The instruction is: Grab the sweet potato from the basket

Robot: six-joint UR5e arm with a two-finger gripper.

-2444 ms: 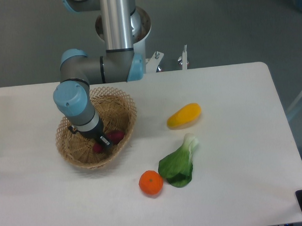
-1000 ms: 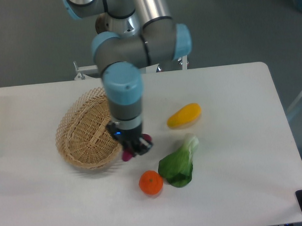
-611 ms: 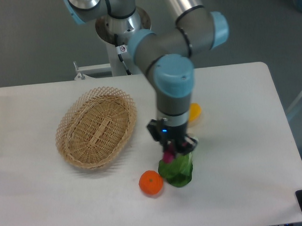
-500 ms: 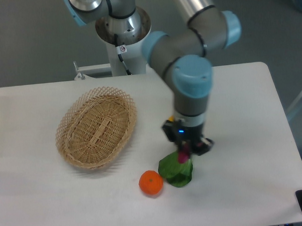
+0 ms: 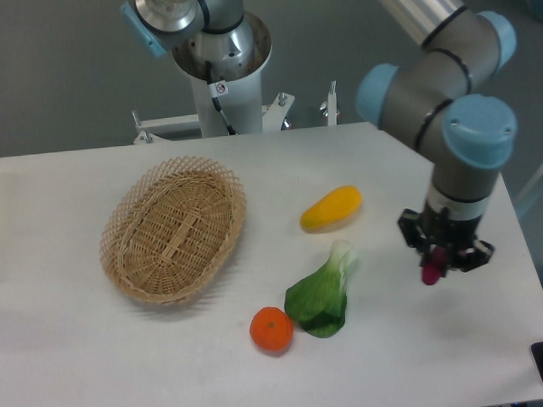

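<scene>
1. The claw [image 5: 446, 255] hangs over the right side of the table [image 5: 98, 355], its fingers clamped on the sweet potato [image 5: 431, 271].
2. Only the magenta lower end of the sweet potato shows under the claw; it does not touch the table.
3. The basket [image 5: 173, 229] sits on the left of the table, well apart from the claw.
4. Between them lie a yellow fruit [image 5: 331, 208], a leafy green [image 5: 322, 294] and an orange [image 5: 272, 330].
</scene>
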